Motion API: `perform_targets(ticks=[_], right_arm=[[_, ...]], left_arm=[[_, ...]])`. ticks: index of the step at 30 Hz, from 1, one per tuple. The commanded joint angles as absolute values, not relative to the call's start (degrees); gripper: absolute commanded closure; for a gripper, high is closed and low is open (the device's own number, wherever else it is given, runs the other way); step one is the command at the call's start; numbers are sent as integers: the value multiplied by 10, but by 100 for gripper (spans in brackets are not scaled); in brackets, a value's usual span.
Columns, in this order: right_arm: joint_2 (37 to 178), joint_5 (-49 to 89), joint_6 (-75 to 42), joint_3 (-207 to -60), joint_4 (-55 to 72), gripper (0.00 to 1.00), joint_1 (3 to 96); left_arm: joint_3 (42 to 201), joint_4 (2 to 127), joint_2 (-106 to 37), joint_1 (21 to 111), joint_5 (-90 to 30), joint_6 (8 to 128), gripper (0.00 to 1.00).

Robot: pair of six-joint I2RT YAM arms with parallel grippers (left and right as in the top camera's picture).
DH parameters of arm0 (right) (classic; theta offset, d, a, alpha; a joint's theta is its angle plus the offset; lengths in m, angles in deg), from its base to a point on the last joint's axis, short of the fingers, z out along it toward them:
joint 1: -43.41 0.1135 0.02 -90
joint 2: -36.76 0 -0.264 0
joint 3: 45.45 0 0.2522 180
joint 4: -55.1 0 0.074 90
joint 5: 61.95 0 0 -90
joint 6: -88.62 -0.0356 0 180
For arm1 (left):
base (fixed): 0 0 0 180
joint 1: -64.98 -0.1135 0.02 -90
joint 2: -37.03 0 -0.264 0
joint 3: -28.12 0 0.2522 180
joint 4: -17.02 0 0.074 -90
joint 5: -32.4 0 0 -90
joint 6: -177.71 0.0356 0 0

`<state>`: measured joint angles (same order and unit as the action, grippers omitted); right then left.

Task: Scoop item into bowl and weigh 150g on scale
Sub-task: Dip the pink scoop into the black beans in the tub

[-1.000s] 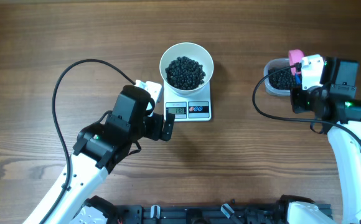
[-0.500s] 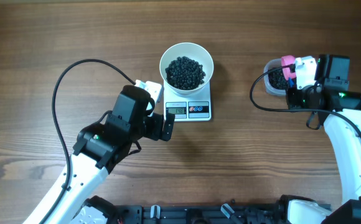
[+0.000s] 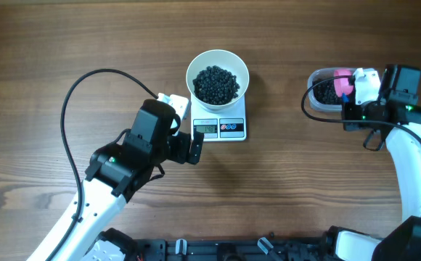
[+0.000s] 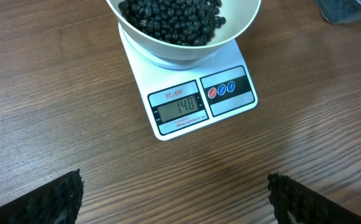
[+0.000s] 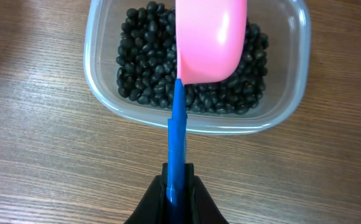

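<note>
The white bowl point(image 3: 218, 75) point(image 4: 187, 37) holds a heap of black beans point(image 3: 216, 83) point(image 4: 171, 22) and stands on the small white scale point(image 3: 221, 129) point(image 4: 199, 102), whose display reads 148. My left gripper point(image 3: 193, 147) point(image 4: 175, 196) hovers open just in front of the scale, nothing between its fingers. At the right, my right gripper point(image 3: 356, 93) point(image 5: 177, 180) is shut on the blue handle point(image 5: 177, 137) of a pink scoop point(image 3: 343, 83) point(image 5: 210, 40). The scoop's bowl hangs over the clear tub point(image 3: 318, 99) point(image 5: 106, 93) of black beans point(image 5: 149, 68).
A black cable point(image 3: 76, 94) loops over the table left of the left arm. The right arm's cable point(image 3: 308, 116) curves beside the tub. Bare wooden tabletop point(image 3: 290, 188) lies between the two arms.
The right gripper with the pink scoop shifted over the tub, first toward the left and then back right. The left arm, bowl and scale stayed still.
</note>
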<state>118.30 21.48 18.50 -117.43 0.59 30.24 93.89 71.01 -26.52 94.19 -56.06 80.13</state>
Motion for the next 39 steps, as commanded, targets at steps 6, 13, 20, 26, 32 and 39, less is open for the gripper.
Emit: perform_targets(ticks=[6, 13, 20, 26, 32, 39], right_arm=[[1214, 194, 196, -1178, 1, 96, 302], [1231, 177, 194, -1178, 1, 96, 302], [1231, 105, 194, -1178, -9, 96, 302], [1231, 99, 193, -1178, -26, 96, 302], [1231, 99, 159, -1178, -27, 96, 302], [1231, 69, 145, -1178, -27, 96, 302]], left_arm=[[941, 709, -265, 945, -564, 813, 0], [941, 709, -265, 945, -564, 813, 0], [941, 709, -265, 945, -564, 813, 0], [941, 709, -265, 945, -564, 813, 0], [941, 709, -265, 945, -564, 813, 0], [941, 709, -265, 945, -564, 813, 0]])
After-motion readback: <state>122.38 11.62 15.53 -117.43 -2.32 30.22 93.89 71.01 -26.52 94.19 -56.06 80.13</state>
